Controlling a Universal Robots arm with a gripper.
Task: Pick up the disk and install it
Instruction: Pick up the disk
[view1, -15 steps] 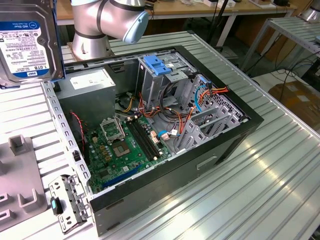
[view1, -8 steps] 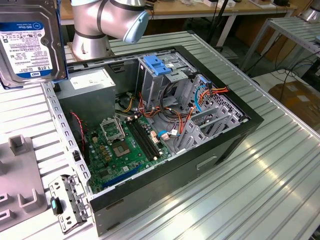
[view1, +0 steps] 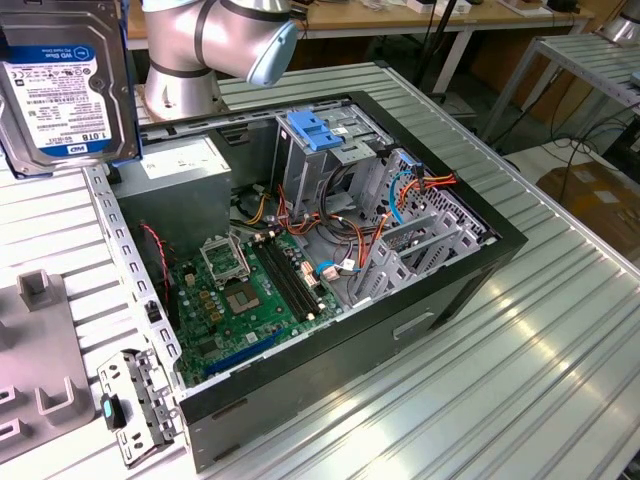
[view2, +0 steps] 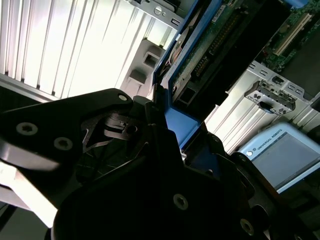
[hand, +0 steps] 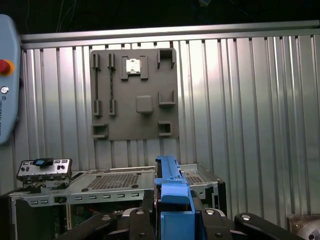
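Observation:
The disk (view1: 60, 85), a black and silver hard drive with a white-and-blue label in a blue plastic carrier, hangs in the air at the exterior view's upper left, above the table beside the open computer case (view1: 480, 245). In the first wrist view the disk (hand: 169, 175) appears edge-on, its blue carrier clamped between the black fingers of my gripper (hand: 172, 212). The second wrist view shows my gripper (view2: 180, 125) shut on the carrier, with the disk's green circuit board side (view2: 212, 47) extending beyond the fingers.
Inside the case are a metal drive cage with a blue latch (view1: 318, 130), a grey power-supply box (view1: 180, 170), a green motherboard (view1: 250, 290) and orange cables. A grey fixture plate (hand: 134, 100) lies on the ribbed table. A teach pendant (hand: 7, 75) lies nearby.

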